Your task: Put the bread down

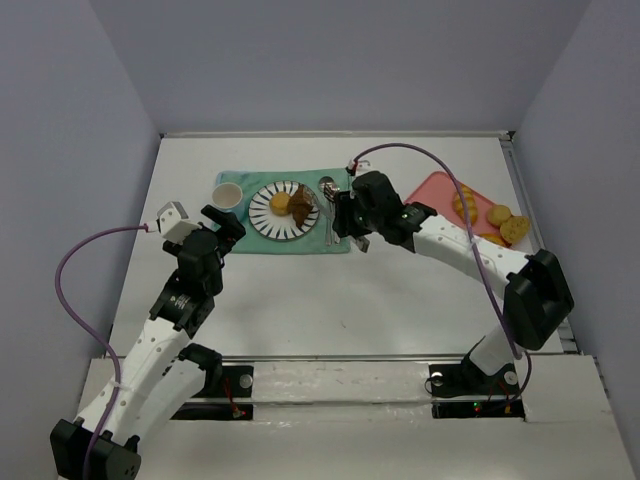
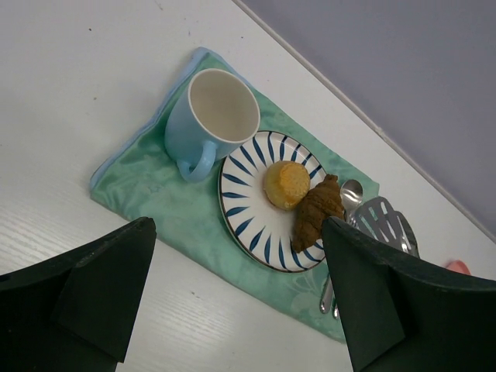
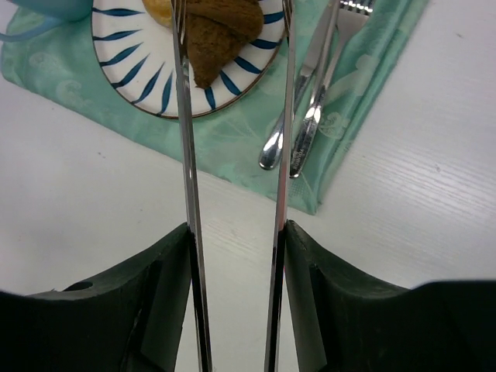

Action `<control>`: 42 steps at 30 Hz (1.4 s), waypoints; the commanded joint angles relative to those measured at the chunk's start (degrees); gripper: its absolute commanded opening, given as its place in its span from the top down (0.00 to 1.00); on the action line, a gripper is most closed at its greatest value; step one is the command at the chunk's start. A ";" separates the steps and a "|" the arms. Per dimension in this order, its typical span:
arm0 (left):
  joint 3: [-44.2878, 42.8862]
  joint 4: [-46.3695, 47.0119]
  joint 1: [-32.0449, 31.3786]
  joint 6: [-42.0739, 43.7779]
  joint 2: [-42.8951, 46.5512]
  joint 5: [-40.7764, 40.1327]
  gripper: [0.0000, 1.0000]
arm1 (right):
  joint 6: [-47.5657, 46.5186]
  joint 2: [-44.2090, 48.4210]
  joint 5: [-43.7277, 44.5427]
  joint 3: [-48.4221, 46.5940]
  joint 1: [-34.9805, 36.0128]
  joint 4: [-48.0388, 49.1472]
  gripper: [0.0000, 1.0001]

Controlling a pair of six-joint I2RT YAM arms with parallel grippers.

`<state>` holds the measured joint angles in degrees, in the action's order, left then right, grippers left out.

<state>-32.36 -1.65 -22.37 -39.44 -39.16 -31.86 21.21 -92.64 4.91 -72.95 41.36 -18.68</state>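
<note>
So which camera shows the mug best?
The left wrist view: the mug is whole, with its handle and empty inside visible. The top view shows it tiny; the right wrist view catches only a blue sliver at its edge.

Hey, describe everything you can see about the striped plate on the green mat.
The plate is round, white with dark blue stripes radiating around the rim, and looks like glazed ceramic. It lies flat on the green cloth placemat, beside the pale blue mug, with a spoon on its other side. It carries a round yellow bun and a brown croissant. Metal tongs reach over its rim, straddling the croissant.
</note>
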 commanded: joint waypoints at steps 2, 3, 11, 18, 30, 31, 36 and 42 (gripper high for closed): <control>0.19 1.83 0.40 0.07 0.75 -0.84 0.01 | 5.23 9.04 12.39 3.94 0.65 1.80 0.48; 0.19 1.83 0.40 0.07 0.92 -0.84 0.01 | 6.29 10.27 14.50 6.22 0.65 1.71 0.48; 0.02 1.74 0.40 0.15 0.84 -1.01 0.01 | 14.02 19.94 22.86 18.62 0.65 -6.54 0.48; 0.19 2.09 0.40 0.24 0.66 -0.49 0.01 | 16.58 18.39 24.11 29.44 -2.42 -1.03 0.45; 0.19 0.68 0.40 -0.37 1.54 -1.19 0.01 | 15.61 17.75 18.65 31.29 -2.96 1.63 0.00; 0.19 0.86 0.40 -0.37 1.45 -1.10 0.01 | 15.35 18.54 17.95 31.20 -2.96 1.54 0.00; -0.25 0.51 0.48 -0.11 0.84 -0.75 0.01 | 14.56 23.54 17.76 28.22 -2.96 -1.35 0.00; -1.04 1.21 0.40 1.20 -0.91 1.00 0.01 | 16.92 30.31 27.06 26.54 -2.96 -1.45 0.00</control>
<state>-32.36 -2.39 -22.37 -39.44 -38.85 -31.42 36.40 -67.16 24.32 -42.98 38.35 -20.88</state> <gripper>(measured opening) 0.990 0.994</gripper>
